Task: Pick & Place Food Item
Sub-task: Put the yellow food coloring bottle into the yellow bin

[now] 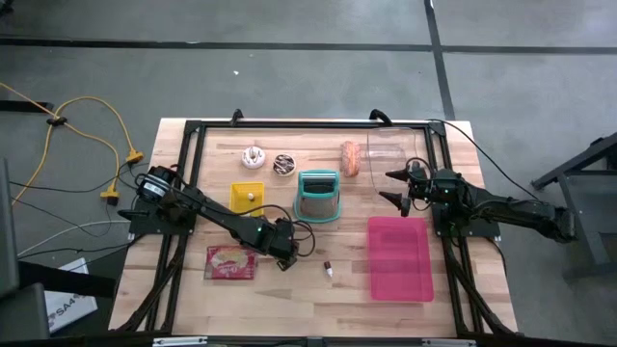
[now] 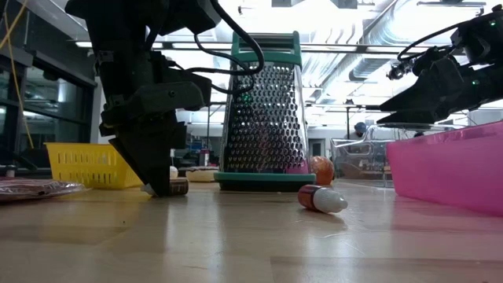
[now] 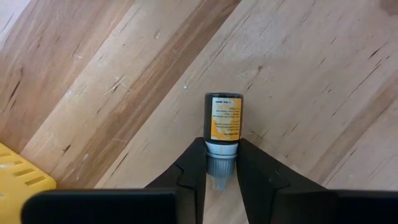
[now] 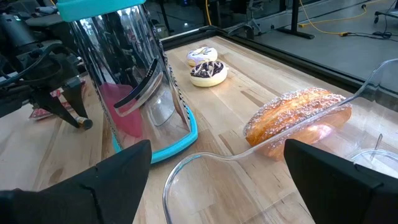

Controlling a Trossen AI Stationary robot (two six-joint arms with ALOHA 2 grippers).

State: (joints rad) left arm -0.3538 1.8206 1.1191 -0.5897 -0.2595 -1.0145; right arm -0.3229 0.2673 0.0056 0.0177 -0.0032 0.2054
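Bottle [image 3: 223,118] — cap between left gripper [image 3: 222,171] fingers.

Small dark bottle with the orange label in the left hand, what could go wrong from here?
1. The left hand is shut only on the grey cap end of the small dark bottle with the orange label. Most of the body sticks out past the fingertips, so it may pivot or slip on lifting.
2. The upright teal-framed metal grater stands close by, and a low swing could topple it.

The right hand waits open above the pink plastic tray.
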